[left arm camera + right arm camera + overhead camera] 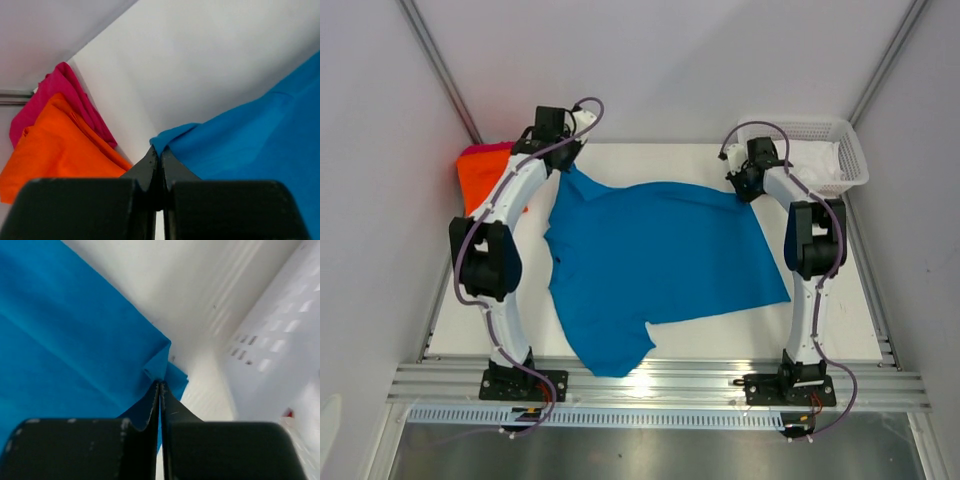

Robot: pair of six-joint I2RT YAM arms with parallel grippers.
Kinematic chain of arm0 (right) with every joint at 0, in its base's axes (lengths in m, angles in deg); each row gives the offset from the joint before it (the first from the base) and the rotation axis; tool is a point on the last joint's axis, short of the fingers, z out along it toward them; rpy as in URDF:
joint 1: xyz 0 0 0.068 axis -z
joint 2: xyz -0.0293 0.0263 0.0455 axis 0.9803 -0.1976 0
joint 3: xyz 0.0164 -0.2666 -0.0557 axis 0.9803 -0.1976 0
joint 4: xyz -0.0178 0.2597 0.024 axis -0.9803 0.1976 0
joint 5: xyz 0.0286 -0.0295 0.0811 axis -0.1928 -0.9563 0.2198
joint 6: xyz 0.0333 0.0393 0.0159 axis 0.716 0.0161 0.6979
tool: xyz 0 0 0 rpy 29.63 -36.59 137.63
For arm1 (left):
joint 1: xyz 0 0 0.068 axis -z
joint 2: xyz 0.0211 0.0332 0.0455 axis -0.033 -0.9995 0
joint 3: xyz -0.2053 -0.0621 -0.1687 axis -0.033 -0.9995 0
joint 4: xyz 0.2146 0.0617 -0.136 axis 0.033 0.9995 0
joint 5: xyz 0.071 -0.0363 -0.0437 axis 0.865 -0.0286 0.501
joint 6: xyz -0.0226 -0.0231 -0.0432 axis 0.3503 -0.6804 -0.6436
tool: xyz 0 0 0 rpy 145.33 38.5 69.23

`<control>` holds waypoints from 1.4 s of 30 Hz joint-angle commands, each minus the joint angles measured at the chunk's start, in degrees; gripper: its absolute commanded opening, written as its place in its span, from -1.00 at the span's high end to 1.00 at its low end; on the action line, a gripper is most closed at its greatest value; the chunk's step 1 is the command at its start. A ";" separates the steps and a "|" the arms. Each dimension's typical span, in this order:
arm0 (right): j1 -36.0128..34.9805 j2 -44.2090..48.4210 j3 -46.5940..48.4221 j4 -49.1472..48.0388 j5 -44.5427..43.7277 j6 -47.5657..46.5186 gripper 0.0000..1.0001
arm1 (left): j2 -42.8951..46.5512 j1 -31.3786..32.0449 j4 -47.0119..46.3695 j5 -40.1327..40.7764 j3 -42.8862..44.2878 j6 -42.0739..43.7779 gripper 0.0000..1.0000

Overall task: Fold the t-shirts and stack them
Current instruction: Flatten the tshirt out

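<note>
Left gripper: clamped fully shut, pinches a far corner of blue t-shirt right at the fingertips. Same seen from left wrist view, blue cloth running off to the right.

Right gripper: also closed tight, grips the other far corner of the same shirt. From right wrist view, bites a small fold of blue fabric at the tip.

Blue t-shirt: lies spread mostly flat across middle of white table, one sleeve pointing toward near edge, some wrinkles.

Containers: one white lattice basket at far right corner of table, just beside right gripper; wall close by in right wrist view. Holds something white inside, cannot tell what. Small red speck low on basket wall, too small to read.

Count, t-shirts: three. One blue, held at two corners. One orange t-shirt, folded at far left edge of table. One pinkish-red t-shirt, touching the orange one on its far side; both visible together in left wrist view, orange nearer, pinkish-red behind it. Both well apart from basket.

Count, grippers: two, both on blue shirt.
</note>
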 commanded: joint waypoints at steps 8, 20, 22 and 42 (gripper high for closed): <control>-0.42 -5.73 10.65 -9.61 -6.87 -0.66 1.00 | -2.03 -1.25 -20.04 7.18 -3.81 -0.35 0.99; -2.43 -11.01 23.66 -14.63 -13.71 -3.82 1.00 | -0.63 -2.13 -22.69 6.83 -5.74 -1.58 0.99; -2.87 -10.48 23.31 -15.52 -14.34 -4.44 1.00 | -0.19 -2.22 -23.30 6.83 -6.18 -1.58 0.99; -8.32 -8.98 27.08 8.99 14.65 -8.91 1.00 | 0.34 -3.10 -21.37 5.34 -6.28 -2.81 0.99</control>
